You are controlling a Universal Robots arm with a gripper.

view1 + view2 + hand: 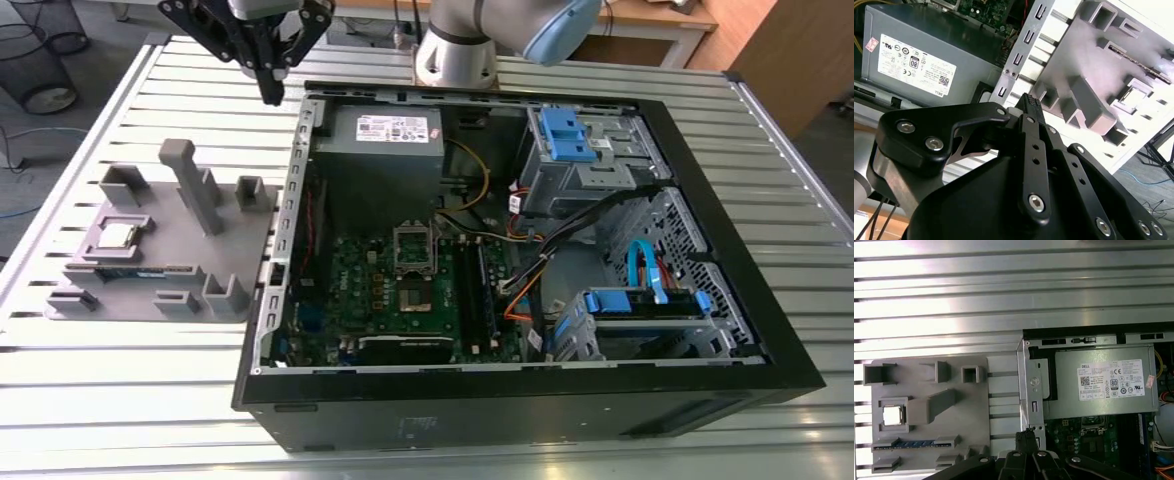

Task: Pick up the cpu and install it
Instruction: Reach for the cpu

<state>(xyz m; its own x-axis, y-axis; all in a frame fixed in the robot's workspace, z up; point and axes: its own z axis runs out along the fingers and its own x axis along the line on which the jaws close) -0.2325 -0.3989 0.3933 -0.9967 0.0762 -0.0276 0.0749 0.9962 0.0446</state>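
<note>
cpu (118, 235): flat in grey holder (254, 245) pocket, silvery top up; square, no long axis.
jaws: closed together, empty, above counter (160, 400) beside case (534, 405).

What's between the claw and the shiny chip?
In the exterior view, bare table slats, then a tall grey post, lie between the gripper and the cpu.
</note>
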